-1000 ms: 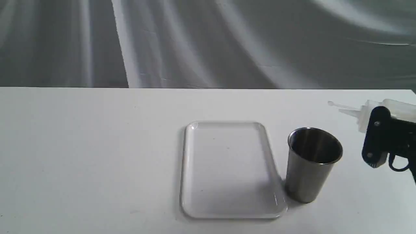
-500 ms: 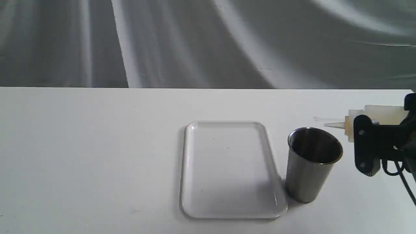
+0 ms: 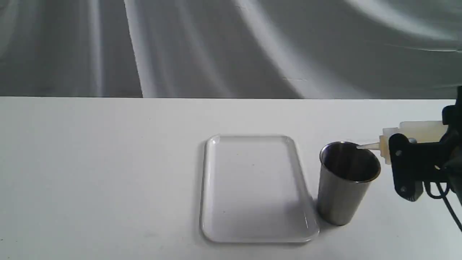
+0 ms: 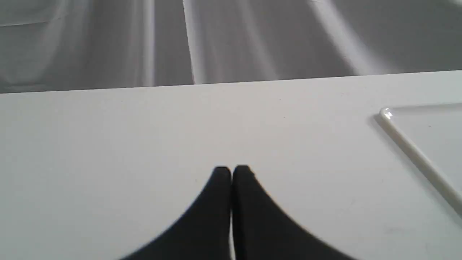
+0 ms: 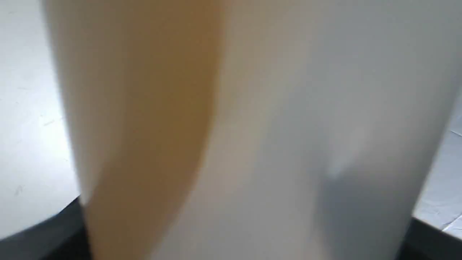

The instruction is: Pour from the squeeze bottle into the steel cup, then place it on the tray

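My right gripper [image 3: 415,159] is shut on the squeeze bottle [image 3: 420,131], which lies nearly level with its cone nozzle over the right rim of the steel cup [image 3: 344,184]. The cup stands upright just right of the white tray [image 3: 252,236]. In the right wrist view the squeeze bottle [image 5: 252,130] fills the picture, with amber liquid along one side. The left gripper [image 4: 231,171] is shut with nothing in it, well above the table, with a corner of the tray [image 4: 404,139] off to one side. No stream of liquid shows.
A white table [image 3: 90,173] carries everything. A grey draped cloth [image 3: 216,47] hangs behind its far edge. The cup nearly touches the tray's right rim.
The right gripper has carried the bottle slightly left, tipping its nozzle down a little. Its nozzle now reaches the cup's rim. Cup and tray have not moved.
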`<state>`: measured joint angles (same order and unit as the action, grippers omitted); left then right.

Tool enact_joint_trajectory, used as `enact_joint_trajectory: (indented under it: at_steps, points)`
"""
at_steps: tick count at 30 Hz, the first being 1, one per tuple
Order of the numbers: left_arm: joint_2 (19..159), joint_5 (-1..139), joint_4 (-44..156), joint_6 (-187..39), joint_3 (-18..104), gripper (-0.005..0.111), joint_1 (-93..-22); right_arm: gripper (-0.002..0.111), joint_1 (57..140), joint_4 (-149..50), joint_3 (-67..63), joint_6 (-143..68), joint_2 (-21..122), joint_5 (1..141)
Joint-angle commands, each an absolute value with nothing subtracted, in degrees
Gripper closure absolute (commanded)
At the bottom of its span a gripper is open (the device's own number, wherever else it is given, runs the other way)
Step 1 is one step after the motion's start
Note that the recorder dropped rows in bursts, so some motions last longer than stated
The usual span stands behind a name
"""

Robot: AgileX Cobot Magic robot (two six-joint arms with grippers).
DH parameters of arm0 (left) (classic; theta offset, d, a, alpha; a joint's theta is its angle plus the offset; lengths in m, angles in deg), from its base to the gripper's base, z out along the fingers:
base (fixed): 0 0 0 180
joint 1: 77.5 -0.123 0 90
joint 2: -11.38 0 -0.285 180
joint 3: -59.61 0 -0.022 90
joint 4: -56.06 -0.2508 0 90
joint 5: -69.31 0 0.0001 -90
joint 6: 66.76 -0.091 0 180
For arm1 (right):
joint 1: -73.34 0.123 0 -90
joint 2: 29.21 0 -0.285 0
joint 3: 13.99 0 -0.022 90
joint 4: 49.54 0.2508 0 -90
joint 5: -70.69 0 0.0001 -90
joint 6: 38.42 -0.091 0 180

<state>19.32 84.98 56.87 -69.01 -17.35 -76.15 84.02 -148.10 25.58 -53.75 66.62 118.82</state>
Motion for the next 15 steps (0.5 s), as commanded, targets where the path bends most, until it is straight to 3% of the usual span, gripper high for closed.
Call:
enact_joint_trajectory:
  at_steps: [1, 15]
  points:
    - [19.2, 84.5, 56.9, -68.9, -17.6, 0.107, -76.2, 0.108, 84.2, -149.5, 25.1, -53.0, 66.2, 119.6]
    - [19.2, 84.5, 56.9, -68.7, -17.6, 0.107, -76.2, 0.108, 84.2, -149.5, 22.1, -48.8, 66.2, 121.4]
